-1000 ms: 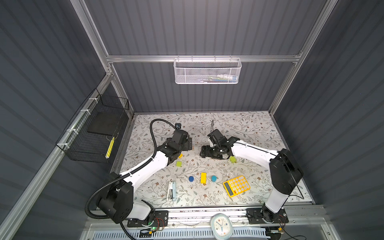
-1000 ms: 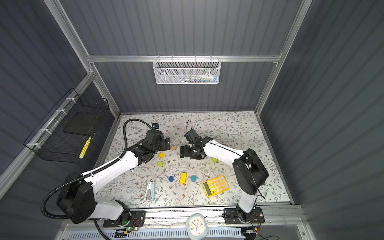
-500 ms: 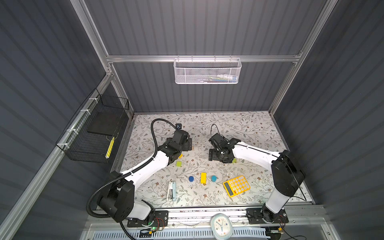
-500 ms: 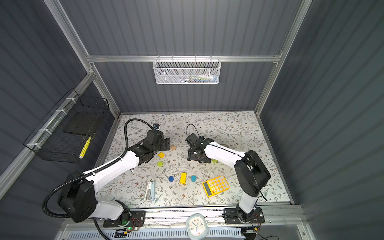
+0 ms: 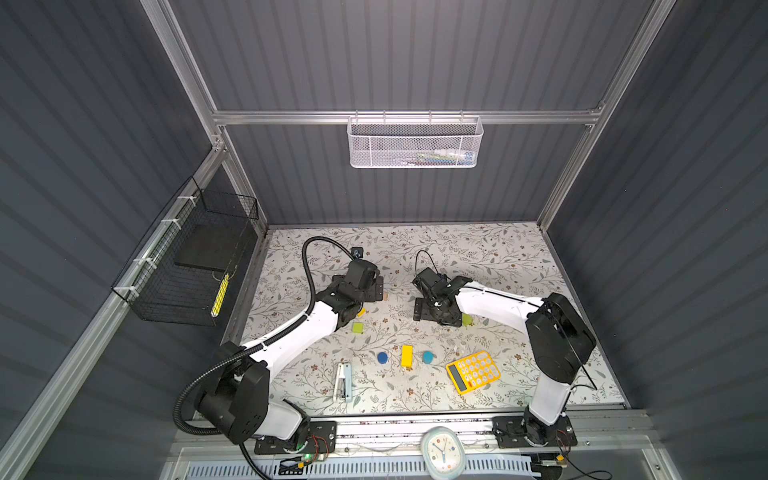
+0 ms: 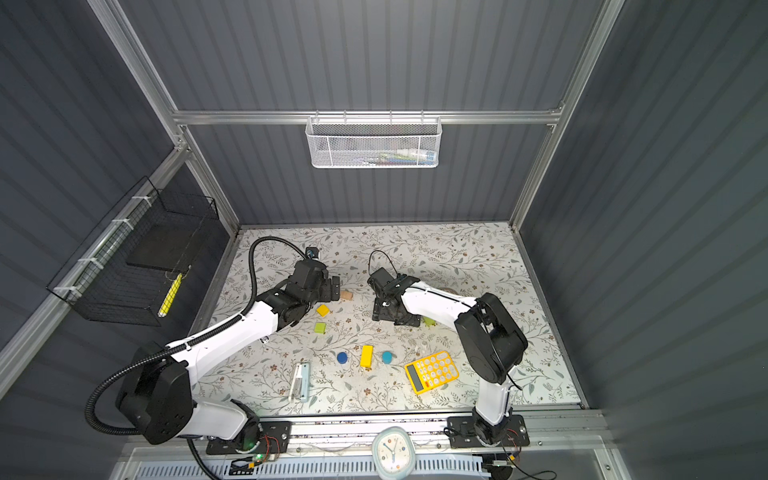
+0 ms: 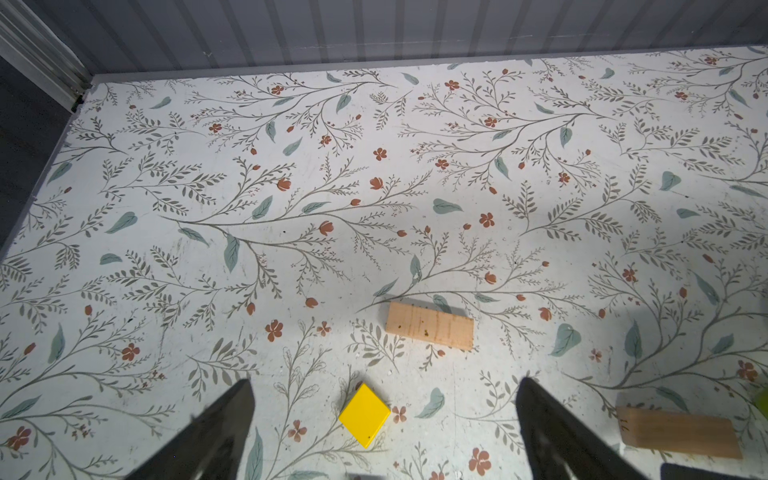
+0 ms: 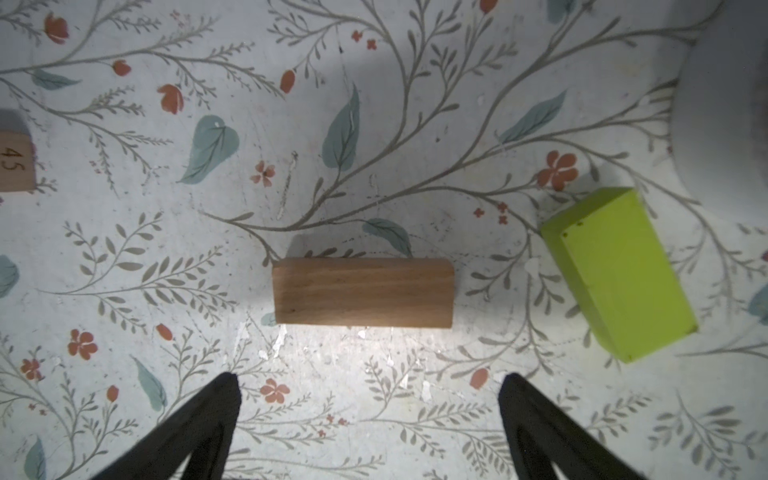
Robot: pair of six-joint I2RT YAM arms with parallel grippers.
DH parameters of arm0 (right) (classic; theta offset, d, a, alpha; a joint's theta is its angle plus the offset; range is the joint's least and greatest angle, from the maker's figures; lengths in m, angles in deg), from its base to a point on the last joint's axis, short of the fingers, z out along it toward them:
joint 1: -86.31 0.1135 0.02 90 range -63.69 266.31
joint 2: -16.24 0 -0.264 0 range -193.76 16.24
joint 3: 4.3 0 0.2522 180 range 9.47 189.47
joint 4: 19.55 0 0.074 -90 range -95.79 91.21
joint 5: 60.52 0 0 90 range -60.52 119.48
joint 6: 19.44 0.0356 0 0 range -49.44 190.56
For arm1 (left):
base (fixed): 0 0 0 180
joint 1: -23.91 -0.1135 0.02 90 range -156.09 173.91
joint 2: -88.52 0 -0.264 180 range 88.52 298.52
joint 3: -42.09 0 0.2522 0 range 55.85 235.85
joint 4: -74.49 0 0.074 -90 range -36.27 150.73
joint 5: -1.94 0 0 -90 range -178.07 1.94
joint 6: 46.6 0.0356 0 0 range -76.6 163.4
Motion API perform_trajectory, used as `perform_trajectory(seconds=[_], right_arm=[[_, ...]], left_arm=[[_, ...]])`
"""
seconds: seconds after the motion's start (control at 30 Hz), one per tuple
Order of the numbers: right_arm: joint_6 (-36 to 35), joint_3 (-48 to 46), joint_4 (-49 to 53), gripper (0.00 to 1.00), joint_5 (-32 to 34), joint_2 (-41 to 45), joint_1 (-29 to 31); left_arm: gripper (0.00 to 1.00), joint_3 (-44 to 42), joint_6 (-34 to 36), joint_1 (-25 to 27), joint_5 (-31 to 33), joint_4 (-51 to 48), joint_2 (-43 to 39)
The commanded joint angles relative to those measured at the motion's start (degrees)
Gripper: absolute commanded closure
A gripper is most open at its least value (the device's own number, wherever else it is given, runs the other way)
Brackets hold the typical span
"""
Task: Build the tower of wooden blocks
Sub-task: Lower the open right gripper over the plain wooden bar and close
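In the left wrist view a yellow cube lies on the mat between the fingers of my open left gripper, untouched. A tan bar lies just beyond it, and a second tan bar lies off to one side. My right gripper is open over the mat, with a tan bar flat just ahead of its tips and a lime-green bar beside that. In a top view a lime cube, a yellow bar and two blue cylinders lie nearer the front.
A yellow calculator lies at the front right and a white stapler at the front left. A clock sits on the front rail. A black wire basket hangs on the left wall, a white mesh one on the back wall.
My right gripper has swung from pointing left at the middle to pointing down beside the lime-green bar, and its jaws have widened. The left arm has barely moved.
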Motion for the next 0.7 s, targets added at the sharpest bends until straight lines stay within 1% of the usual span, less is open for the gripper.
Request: perform_trajectory(seconds=[0.0,0.17,0.43,0.67], right_arm=[[1.0,2.2,0.3,0.01,0.9,-2.1,0.2],[1.1,4.3,1.6,0.01,2.0,-4.4,0.2],[2.3,4.5,1.4,0.01,4.0,-6.1,0.0],[2.0,4.0,0.4,0.01,2.9,-6.9,-0.8]], left_arm=[[0.01,-0.4,1.1,0.2,0.9,0.8,0.7],[0.01,-0.1,1.4,0.2,0.9,0.6,1.2],[0.01,0.0,1.7,0.2,1.0,0.4,1.4],[0.01,0.3,1.9,0.2,1.0,0.2,2.1]])
